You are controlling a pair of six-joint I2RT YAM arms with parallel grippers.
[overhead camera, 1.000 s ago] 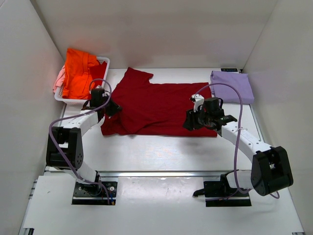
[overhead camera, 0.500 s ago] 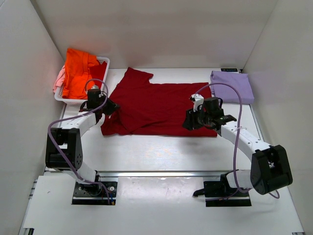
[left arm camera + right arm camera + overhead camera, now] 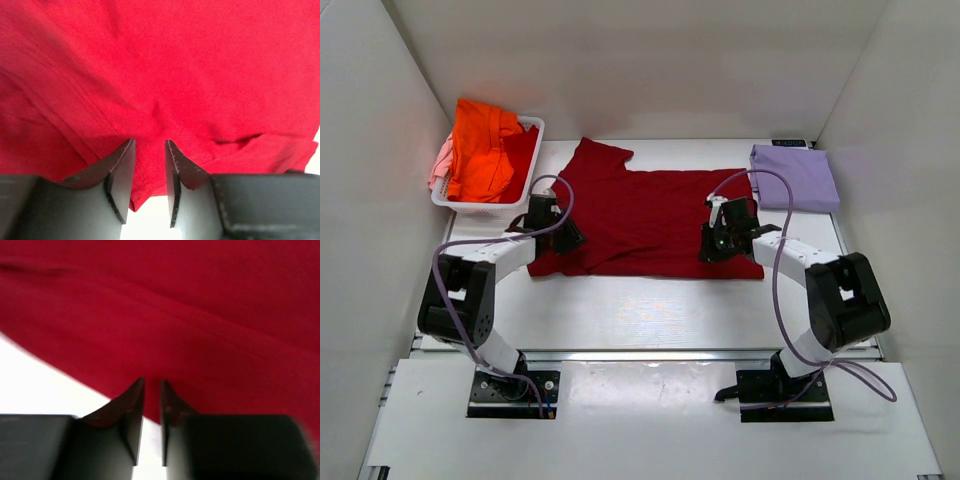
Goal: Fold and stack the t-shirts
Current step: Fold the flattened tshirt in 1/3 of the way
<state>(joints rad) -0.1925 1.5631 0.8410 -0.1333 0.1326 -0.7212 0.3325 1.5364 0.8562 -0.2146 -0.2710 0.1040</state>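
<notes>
Top external view: five t-shirts and one basket. The dark red t-shirt (image 3: 640,215) lies spread flat on the middle of the table (image 3: 640,305). The lavender t-shirt (image 3: 796,178) sits folded at the far right. The white slatted basket (image 3: 533,124) at far left holds the orange t-shirt (image 3: 478,150) and a red one, and the pale pink t-shirt (image 3: 441,160) hangs over its left rim. No writing can be read.

The left gripper (image 3: 568,238) is at the red shirt's near-left hem, its fingers (image 3: 120,170) spread with cloth showing in the gap. The right gripper (image 3: 710,243) is at the near-right hem. Its fingers (image 3: 131,415) are almost together, and I cannot tell if they are pinching cloth.
</notes>
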